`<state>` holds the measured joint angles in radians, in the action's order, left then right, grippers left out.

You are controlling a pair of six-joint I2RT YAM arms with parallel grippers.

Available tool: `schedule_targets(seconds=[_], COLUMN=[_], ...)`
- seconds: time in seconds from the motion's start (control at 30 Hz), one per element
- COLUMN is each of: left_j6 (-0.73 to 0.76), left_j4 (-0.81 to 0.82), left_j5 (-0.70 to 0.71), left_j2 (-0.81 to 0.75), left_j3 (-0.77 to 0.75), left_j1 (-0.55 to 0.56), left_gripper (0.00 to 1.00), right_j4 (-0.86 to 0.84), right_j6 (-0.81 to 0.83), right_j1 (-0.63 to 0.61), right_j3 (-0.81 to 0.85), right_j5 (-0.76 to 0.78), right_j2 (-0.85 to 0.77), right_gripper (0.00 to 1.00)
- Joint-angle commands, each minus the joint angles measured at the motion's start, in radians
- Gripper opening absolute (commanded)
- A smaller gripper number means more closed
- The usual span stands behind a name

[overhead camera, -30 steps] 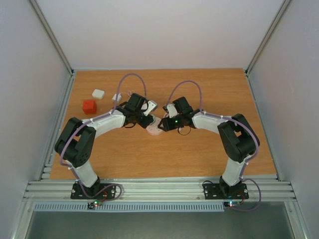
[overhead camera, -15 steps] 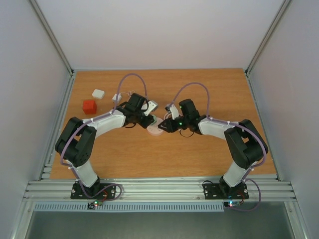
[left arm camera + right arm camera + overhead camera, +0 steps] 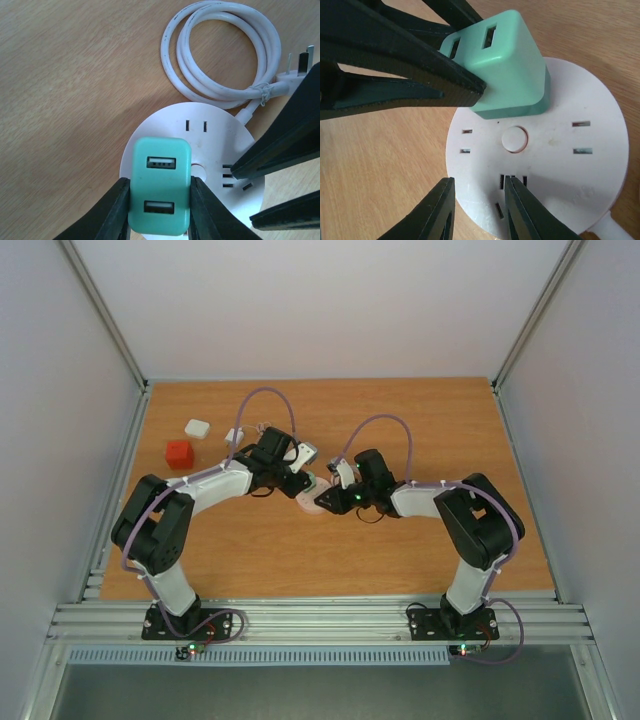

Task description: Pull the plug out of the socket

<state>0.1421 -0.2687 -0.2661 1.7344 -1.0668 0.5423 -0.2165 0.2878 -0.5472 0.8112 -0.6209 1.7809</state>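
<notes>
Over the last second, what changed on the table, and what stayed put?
The right gripper came in toward the near edge and a little leftward, and its fingertips now sit at the socket rim; whether they grip it cannot be told. Nothing was let go. The left gripper stays clamped on the green plug, which is still seated in the socket. The red cube and white block have not moved.

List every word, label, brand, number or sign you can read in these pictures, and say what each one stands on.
No text can be read in any view.
green plug: no lettering on the face that shows, only two USB ports.
socket: only plug slots and a round centre, nothing printed.
white cable: blank.
red cube and white block: too small in the top view to tell.
</notes>
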Motion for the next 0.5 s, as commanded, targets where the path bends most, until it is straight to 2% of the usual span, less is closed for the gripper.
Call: schedule_targets(seconds=[0.0, 0.17, 0.47], left_j6=[-0.022, -0.021, 0.039], left_j4=[-0.032, -0.014, 0.027], left_j5=[-0.089, -0.091, 0.004], left_j2=[0.015, -0.007, -0.053], left_j3=[-0.027, -0.027, -0.006], left_j1=[0.001, 0.002, 0.016], left_gripper=[0.01, 0.01, 0.01], right_j4=[-0.017, 0.006, 0.053], right_j6=[0.009, -0.004, -0.026], right_j1=[-0.007, -0.004, -0.004], right_j3=[-0.012, -0.001, 0.037], right_j5=[0.021, 0.011, 0.03], right_j2=[0.031, 0.06, 0.094], right_gripper=[0.29, 0.29, 0.28])
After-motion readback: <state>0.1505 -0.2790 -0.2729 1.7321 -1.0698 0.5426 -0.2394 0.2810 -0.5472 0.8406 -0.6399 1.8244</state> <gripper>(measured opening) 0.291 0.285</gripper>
